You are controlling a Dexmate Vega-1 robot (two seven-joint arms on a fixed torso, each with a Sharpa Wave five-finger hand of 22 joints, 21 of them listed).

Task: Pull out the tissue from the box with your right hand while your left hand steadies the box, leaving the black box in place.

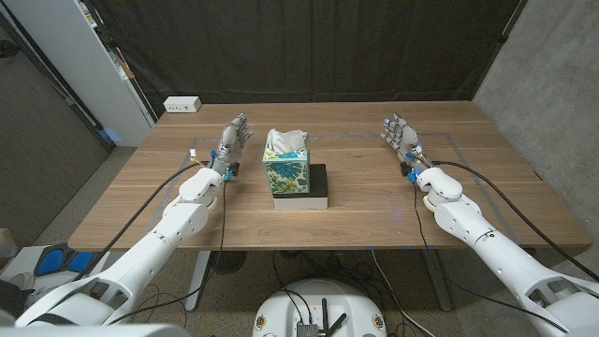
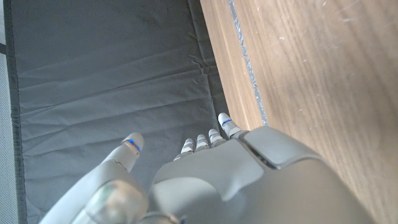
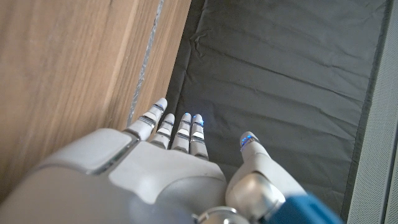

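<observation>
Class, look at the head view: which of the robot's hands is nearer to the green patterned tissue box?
Left. The left hand waits open just beside the green patterned tissue box, on its left; the right hand stands open much farther off to its right.

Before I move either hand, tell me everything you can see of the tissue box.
The tissue box is a cube-shaped carton, seemingly cardboard, printed with green and teal leaves on white. It stands upright near the table's middle, on the left part of a flat black box with a pale lower edge. A white tissue puffs up from its top opening, not yet pulled. Neither hand touches it: the left hand and right hand stand apart at either side.
</observation>
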